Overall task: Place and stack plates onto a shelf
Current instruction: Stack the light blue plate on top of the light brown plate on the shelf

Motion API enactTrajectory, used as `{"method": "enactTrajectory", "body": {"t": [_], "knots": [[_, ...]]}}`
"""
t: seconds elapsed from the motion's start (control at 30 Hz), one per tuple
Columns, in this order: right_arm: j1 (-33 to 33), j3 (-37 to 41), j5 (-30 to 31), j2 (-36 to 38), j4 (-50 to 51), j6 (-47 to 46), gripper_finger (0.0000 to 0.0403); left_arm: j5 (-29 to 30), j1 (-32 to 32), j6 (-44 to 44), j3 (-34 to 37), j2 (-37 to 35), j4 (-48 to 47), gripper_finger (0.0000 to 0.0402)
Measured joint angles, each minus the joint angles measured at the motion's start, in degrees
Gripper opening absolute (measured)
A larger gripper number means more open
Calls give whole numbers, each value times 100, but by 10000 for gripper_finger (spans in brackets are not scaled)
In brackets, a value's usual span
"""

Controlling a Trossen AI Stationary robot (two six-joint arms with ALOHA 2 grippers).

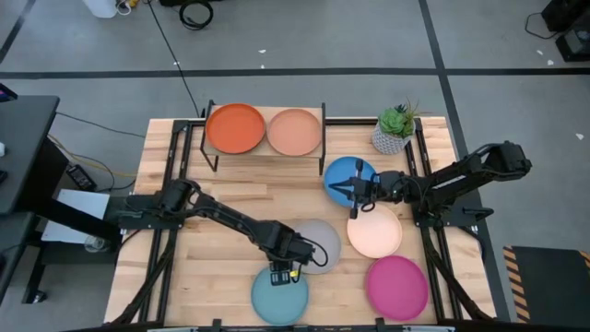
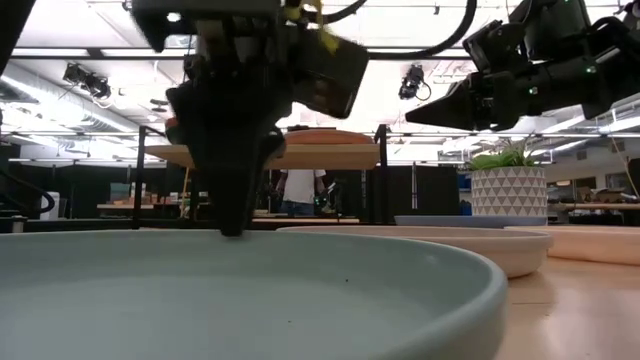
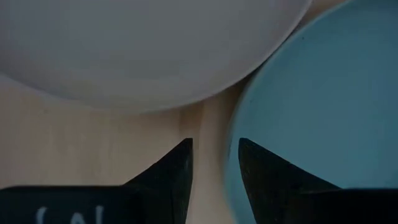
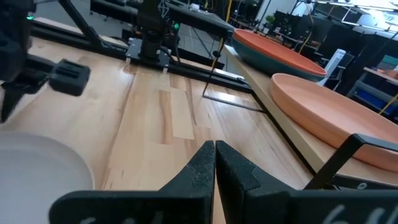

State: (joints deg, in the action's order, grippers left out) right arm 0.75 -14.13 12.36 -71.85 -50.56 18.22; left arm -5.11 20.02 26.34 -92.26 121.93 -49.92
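I see slatted bench (image 1: pixel 230 198), grey floor around; left pincer (image 1: pixel 279 270) straddles light blue plate (image 1: pixel 279 300) rim lower centre, fingers parted; right pincer (image 1: pixel 355 191) clenched empty.

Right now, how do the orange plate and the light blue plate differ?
The orange plate sits up on the shelf, beside the tan plate; the light blue plate lies on the tabletop at the near edge. No tool is at the orange one; the left tool straddles the light blue plate's rim, jaws apart. Both are round, shallow and look the same size.
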Motion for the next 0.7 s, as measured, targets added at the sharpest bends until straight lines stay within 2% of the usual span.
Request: {"method": "enactTrajectory", "body": {"t": [0.27,0.57,0.7], "knots": [[-98,0,-2,0,-33,-1,20,23,-8,-54,8,-55,4,131],[-100,0,-7,0,-33,120,20,95,-8,-63,8,-24,47,72],[-100,0,-7,0,-33,152,20,20,-16,-59,82,-20,72,60]]}}
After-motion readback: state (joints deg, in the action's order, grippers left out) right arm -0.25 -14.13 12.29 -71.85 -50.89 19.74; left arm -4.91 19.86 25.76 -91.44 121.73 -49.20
